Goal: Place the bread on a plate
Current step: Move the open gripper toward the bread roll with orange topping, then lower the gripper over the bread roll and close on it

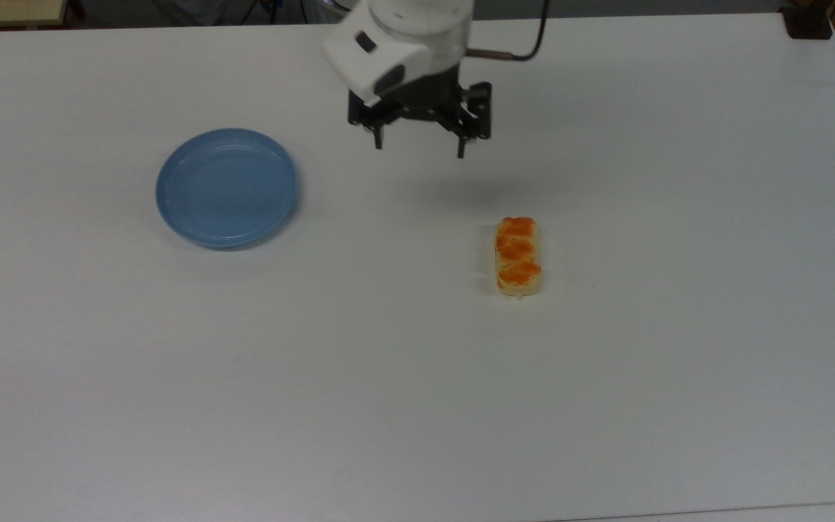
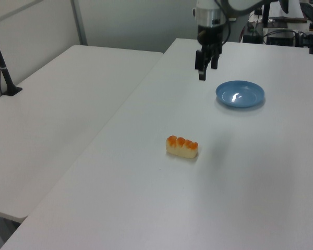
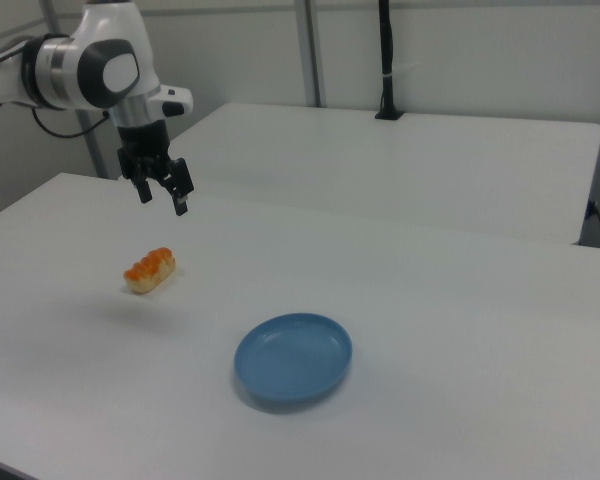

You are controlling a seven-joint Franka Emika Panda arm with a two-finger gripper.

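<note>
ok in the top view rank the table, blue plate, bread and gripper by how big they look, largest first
1. The white rectangular table.
2. The round light-blue glossy plate.
3. The black two-finger gripper, fingers open; it hangs above the table, nearer the camera, so its rank is unsure.
4. The small oblong pale-yellow bread with orange-brown lumps.
</note>
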